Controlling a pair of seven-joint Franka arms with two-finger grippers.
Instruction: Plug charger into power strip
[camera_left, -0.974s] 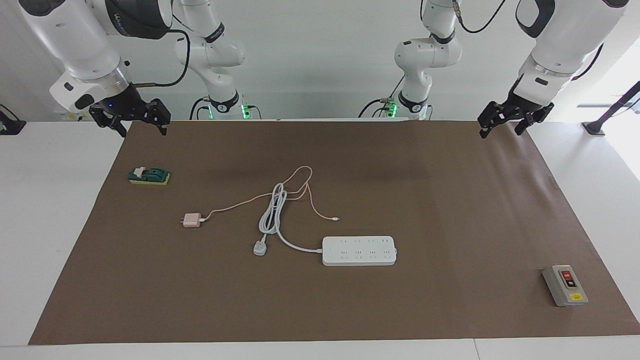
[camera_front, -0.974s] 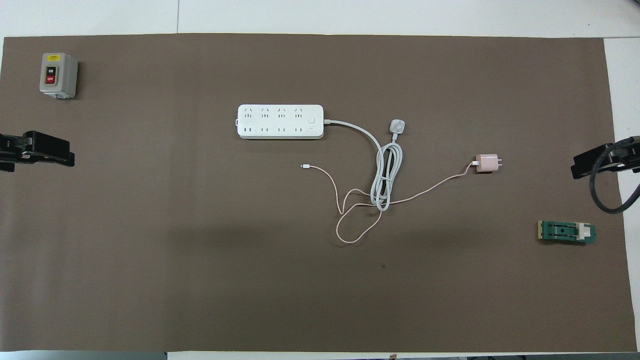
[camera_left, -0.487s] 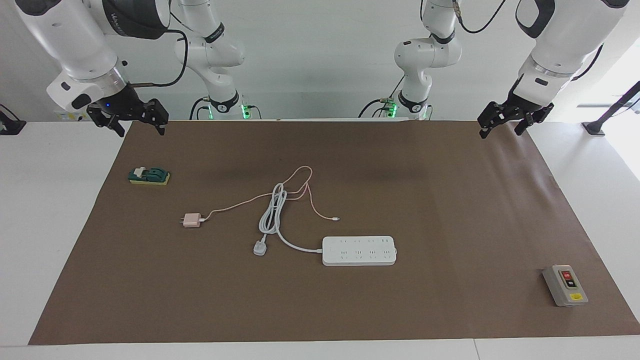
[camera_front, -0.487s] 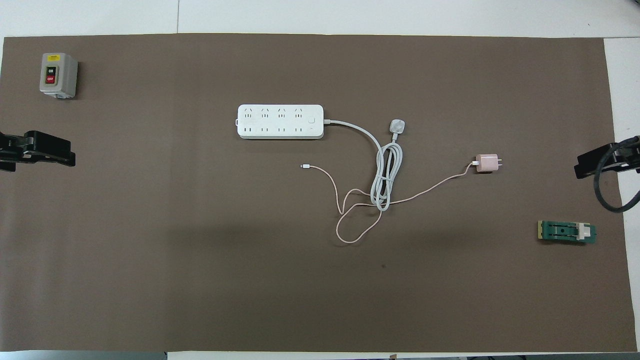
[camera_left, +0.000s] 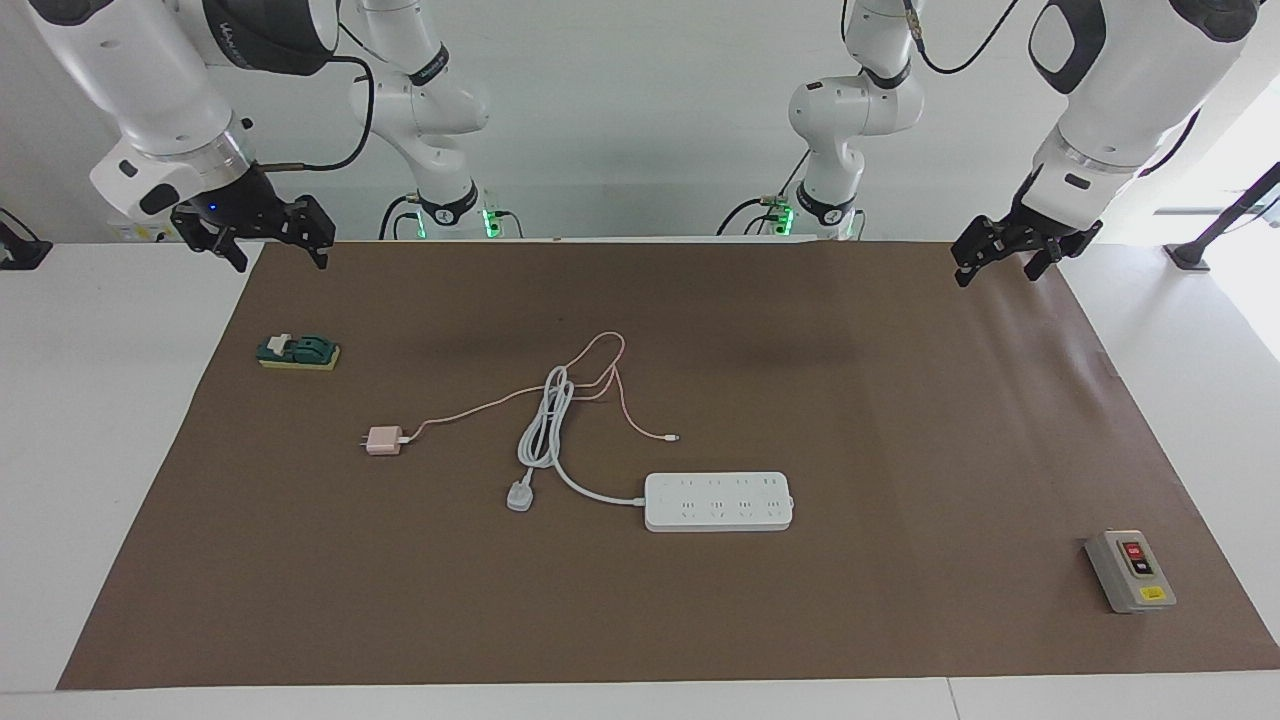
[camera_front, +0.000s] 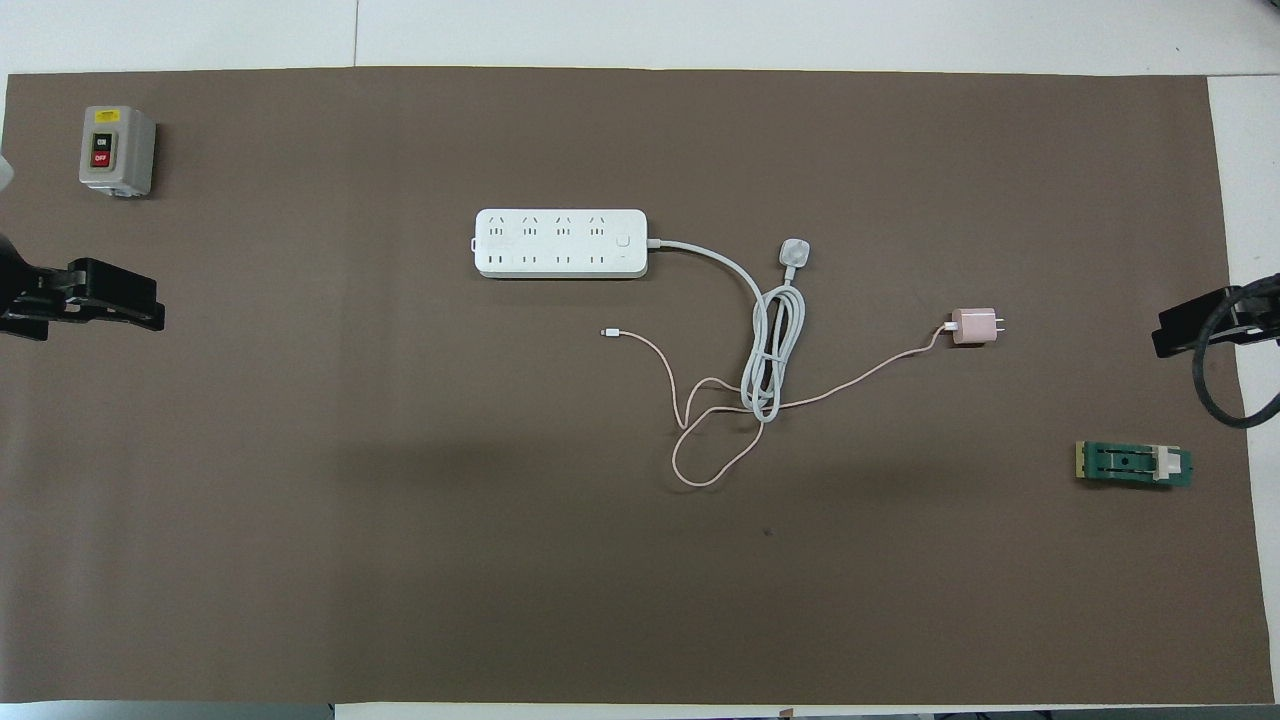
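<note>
While raised over the mat's ends, left gripper (camera_left: 990, 262) and right gripper (camera_left: 265, 245) hover, jaws apart.

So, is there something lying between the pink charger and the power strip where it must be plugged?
Yes. Between the charger and the power strip lie the strip's coiled white cord and its white plug; the charger's pink cable crosses that coil.

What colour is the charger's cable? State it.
Pale pink, matching the charger; its cable shows best in the overhead view, looping across the power strip's white cord.
</note>
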